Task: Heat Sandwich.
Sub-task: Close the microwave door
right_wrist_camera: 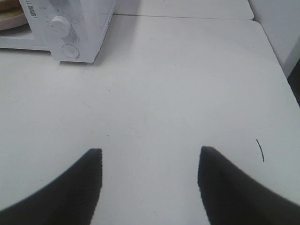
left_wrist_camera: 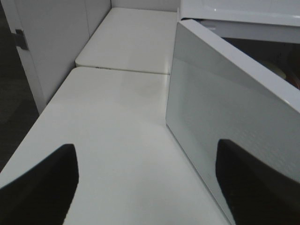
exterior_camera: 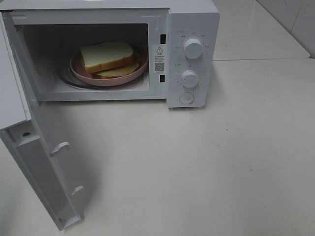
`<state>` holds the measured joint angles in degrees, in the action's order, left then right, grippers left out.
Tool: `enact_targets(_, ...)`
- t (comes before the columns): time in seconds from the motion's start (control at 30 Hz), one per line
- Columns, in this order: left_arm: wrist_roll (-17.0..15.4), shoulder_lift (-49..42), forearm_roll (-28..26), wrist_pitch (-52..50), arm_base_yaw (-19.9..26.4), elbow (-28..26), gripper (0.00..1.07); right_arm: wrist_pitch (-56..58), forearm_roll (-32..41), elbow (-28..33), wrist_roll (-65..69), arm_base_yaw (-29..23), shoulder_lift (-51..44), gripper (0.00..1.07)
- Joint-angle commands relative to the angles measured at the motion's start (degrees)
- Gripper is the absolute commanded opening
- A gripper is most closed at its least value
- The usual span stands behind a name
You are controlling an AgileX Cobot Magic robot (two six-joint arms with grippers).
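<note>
The microwave (exterior_camera: 194,19) sat at about 11 o'clock on the white table (exterior_camera: 206,162) in the high view. Its door (exterior_camera: 29,162) was swung wide open toward 8 o'clock. Inside the cavity, the sandwich (exterior_camera: 108,58) lay on a round pink plate (exterior_camera: 110,78), and the plate rested on the glass turntable (exterior_camera: 66,81). One thick slice leaned over a flatter one, crusts facing 5 o'clock. On the control panel, at 3 o'clock from the plate, an upper knob (exterior_camera: 193,47) stood above a lower knob (exterior_camera: 189,78), with a round button (exterior_camera: 186,98) beneath them. A warning label (exterior_camera: 159,50) and a QR code (exterior_camera: 159,66) sat on the frame strip beside the cavity.

Neither arm showed in the high view. In the left wrist view the left gripper (left_wrist_camera: 147,183) had its dark fingers (left_wrist_camera: 42,187) spread wide with nothing between them. The door's outer face stood close by one finger, and whether they touched could not be told. In the right wrist view the right gripper (right_wrist_camera: 150,187) also had its fingers (right_wrist_camera: 239,192) parted and empty, over bare table well apart from the microwave. A small dark curved mark (right_wrist_camera: 260,150) showed on the table near one finger.
</note>
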<state>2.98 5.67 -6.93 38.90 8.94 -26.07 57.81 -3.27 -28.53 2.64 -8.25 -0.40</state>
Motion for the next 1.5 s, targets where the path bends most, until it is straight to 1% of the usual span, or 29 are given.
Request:
enact_targets(0.03, -0.2, 2.8, 0.1, -9.5, -0.2, 3.1, 0.76, -0.7, -0.5, -0.1, -0.4, 0.2, -1.4, 0.59)
enact_targets(0.1, -0.2, 6.0, 0.0, -15.3, -0.2, 5.1, 0.74, -0.7, -0.5, -0.1, -0.4, 0.2, -1.4, 0.59)
enact_targets(0.13, -0.2, 6.0, 0.0, -15.3, -0.2, 5.1, 0.74, -0.7, -0.5, -0.1, -0.4, 0.2, -1.4, 0.59)
enact_targets(0.17, -0.2, 7.2, 0.0, -17.2, -0.2, 5.7, 0.71, -0.7, -0.5, -0.1, -0.4, 0.2, -1.4, 0.59)
enact_targets(0.2, -0.2, 9.8, -0.1, -20.2, -0.2, 6.4, 0.65, -0.7, -0.5, -0.1, -0.4, 0.2, -1.4, 0.59)
enact_targets(0.27, -0.2, 12.9, -0.1, -22.1, -0.2, 6.6, 0.58, -0.7, -0.5, -0.1, -0.4, 0.2, -1.4, 0.59)
enact_targets(0.3, -0.2, 12.9, -0.1, -22.1, -0.2, 6.6, 0.58, -0.7, -0.5, -0.1, -0.4, 0.2, -1.4, 0.59)
enact_targets(0.33, -0.2, 14.6, -0.1, -23.1, -0.2, 6.6, 0.53, -0.7, -0.5, -0.1, -0.4, 0.2, -1.4, 0.59)
enact_targets(0.37, -0.2, 17.4, -0.2, -25.0, -0.2, 6.6, 0.45, -0.7, -0.5, -0.1, -0.4, 0.2, -1.4, 0.59)
enact_targets(0.43, -0.2, 20.2, -0.2, -27.2, -0.2, 6.6, 0.34, -0.7, -0.5, -0.1, -0.4, 0.2, -1.4, 0.59)
enact_targets(0.47, -0.2, 20.2, -0.2, -27.2, -0.2, 6.6, 0.34, -0.7, -0.5, -0.1, -0.4, 0.2, -1.4, 0.59)
enact_targets(0.5, -0.2, 23.3, -0.2, -29.6, -0.2, 6.6, 0.28, -0.7, -0.5, -0.1, -0.4, 0.2, -1.4, 0.59)
enact_targets(0.53, -0.2, 24.8, -0.3, -30.5, -0.2, 6.6, 0.17, -0.7, -0.5, -0.1, -0.4, 0.2, -1.4, 0.59)
enact_targets(0.57, -0.2, 26.2, -0.3, -31.5, -0.2, 6.6, 0.11, -0.7, -0.5, -0.1, -0.4, 0.2, -1.4, 0.59)
enact_targets(0.6, -0.2, 27.4, -0.3, -32.4, -0.2, 6.6, 0.07, -0.7, -0.5, -0.1, -0.4, 0.2, -1.4, 0.59)
enact_targets(0.63, -0.2, 27.4, -0.3, -32.4, -0.2, 6.6, 0.07, -0.7, -0.5, -0.1, -0.4, 0.2, -1.4, 0.59)
enact_targets(0.67, -0.2, 30.2, -0.5, -34.3, -0.2, 6.6, 0.00, -0.7, -0.5, -0.1, -0.4, 0.2, -1.4, 0.59)
enact_targets(0.77, -0.2, 32.7, -0.8, -36.1, -0.2, 6.6, 0.00, -0.7, -0.5, -0.1, -0.4, 0.2, -1.4, 0.59)
enact_targets(0.9, -0.2, 37.9, -1.1, -40.0, -0.2, 6.6, 0.00, -0.7, -0.5, -0.1, -0.4, 0.2, -1.4, 0.59)
enact_targets(1.07, -0.2, 46.9, -0.5, -46.9, -0.2, 6.6, 0.00, -0.7, -0.5, -0.1, -0.4, 0.2, -1.4, 0.59)
enact_targets(1.1, -0.2, 46.9, -0.5, -46.9, -0.2, 6.6, 0.00, -0.7, -0.5, -0.1, -0.4, 0.2, -1.4, 0.59)
enact_targets(1.2, -0.2, 50.2, 0.8, -50.2, -0.2, 6.6, 0.00, -0.7, -0.5, -0.1, -0.4, 0.2, -1.4, 0.59)
enact_targets(1.23, -0.3, 52.2, 3.0, -52.8, -0.2, 6.6, 0.00, -0.7, -0.5, -0.1, -0.4, 0.2, -1.4, 0.59)
enact_targets(1.27, -0.3, 52.2, 3.0, -52.8, -0.2, 6.6, 0.00, -0.7, -0.5, -0.1, -0.4, 0.2, -1.4, 0.59)
enact_targets(1.3, -0.5, 52.9, 4.4, -53.9, -0.2, 6.6, 0.00, -0.7, -0.5, -0.1, -0.4, 0.2, -1.4, 0.59)
enact_targets(1.37, -2.5, 54.5, 8.2, -55.4, -0.2, 6.6, 0.00, -0.7, -0.5, -0.1, -0.4, 0.2, -1.4, 0.59)
enact_targets(1.4, -7.7, 55.9, 13.8, -56.7, -0.2, 6.6, 0.00, -0.7, -0.5, -0.1, -0.4, 0.2, -1.4, 0.59)
enact_targets(1.43, -7.7, 55.9, 13.8, -56.7, -0.2, 6.6, 0.00, -0.7, -0.5, -0.1, -0.4, 0.2, -1.4, 0.59)
enact_targets(1.5, -15.1, 57.3, 21.4, -58.6, -0.2, 6.6, 0.00, -0.7, -0.5, -0.1, -0.4, 0.2, -1.4, 0.59)
